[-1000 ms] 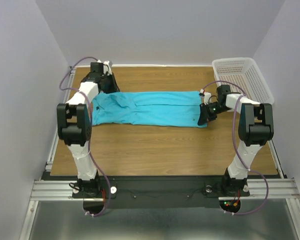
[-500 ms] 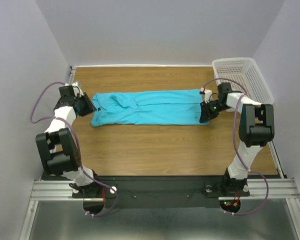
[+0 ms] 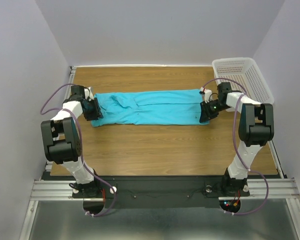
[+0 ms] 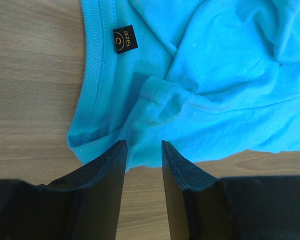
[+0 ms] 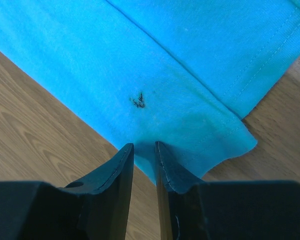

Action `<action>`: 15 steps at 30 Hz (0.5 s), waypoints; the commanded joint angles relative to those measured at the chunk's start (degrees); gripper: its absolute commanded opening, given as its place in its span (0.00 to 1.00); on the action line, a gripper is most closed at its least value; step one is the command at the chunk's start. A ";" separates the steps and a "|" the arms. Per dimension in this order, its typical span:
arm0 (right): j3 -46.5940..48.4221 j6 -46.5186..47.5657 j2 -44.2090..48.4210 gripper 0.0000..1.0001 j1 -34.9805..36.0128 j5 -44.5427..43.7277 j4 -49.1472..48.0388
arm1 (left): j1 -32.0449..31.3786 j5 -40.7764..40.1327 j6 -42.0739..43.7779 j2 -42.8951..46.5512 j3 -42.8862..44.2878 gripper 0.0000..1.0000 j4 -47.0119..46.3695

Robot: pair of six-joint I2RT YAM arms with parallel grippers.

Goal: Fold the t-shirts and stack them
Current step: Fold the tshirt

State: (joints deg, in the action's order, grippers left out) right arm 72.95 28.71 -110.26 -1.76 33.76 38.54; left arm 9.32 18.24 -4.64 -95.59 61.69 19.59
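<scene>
— What is the cloth like?
— The plain turquoise t-shirt (image 3: pixel 150 107) is a thin, soft, matt knit. It is creased, with stitched hems and a small black cloth label (image 4: pixel 125 39).
— And the desk?
— The brown wood-grain desk (image 3: pixel 155 145) is smooth with a faint sheen. At its far right corner stands a white perforated plastic basket (image 3: pixel 233 60), slightly glossy.
— The left gripper (image 4: pixel 143 145)?
— Its fingers (image 4: pixel 102 172) look like matt black plastic, finely textured.

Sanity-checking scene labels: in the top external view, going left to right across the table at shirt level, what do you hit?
left gripper → turquoise t-shirt → right gripper → white basket
</scene>
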 commanded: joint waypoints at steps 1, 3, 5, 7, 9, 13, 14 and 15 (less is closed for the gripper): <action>0.53 1.44 -1.10 0.30 0.18 -2.73 -1.63 | -1.32 -4.35 1.66 -1.52 3.17 0.46 1.41; 0.62 1.53 -1.28 0.30 0.18 -2.73 -1.63 | -1.67 -4.96 1.83 -3.02 4.05 0.46 2.02; 0.62 1.53 -1.36 0.30 0.18 -2.82 -1.63 | -2.37 -7.06 2.27 -4.25 5.10 0.46 2.55; 0.70 1.53 -1.28 0.30 0.18 -2.91 -1.72 | -2.55 -8.04 2.62 -4.52 5.55 0.46 2.73; 0.70 1.53 -1.28 0.30 0.18 -3.08 -1.63 | -2.82 -9.70 2.62 -4.69 5.63 0.45 2.82; 0.79 1.09 -1.71 0.29 0.18 -4.83 -1.72 | -2.91 -11.38 2.89 -3.47 4.93 0.41 2.82; 0.97 0.82 -1.80 0.29 0.18 -5.19 -1.72 | -2.99 -11.38 2.89 -3.29 4.49 0.38 3.17; 0.97 0.74 -1.89 0.29 0.18 -5.54 -1.72 | -2.91 -11.04 2.89 -3.29 4.49 0.37 3.17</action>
State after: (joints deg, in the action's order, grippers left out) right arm 72.95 28.69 -110.30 -1.76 32.69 38.52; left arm 6.70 9.15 -2.81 -100.86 64.97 21.26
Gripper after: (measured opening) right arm 0.295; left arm 0.396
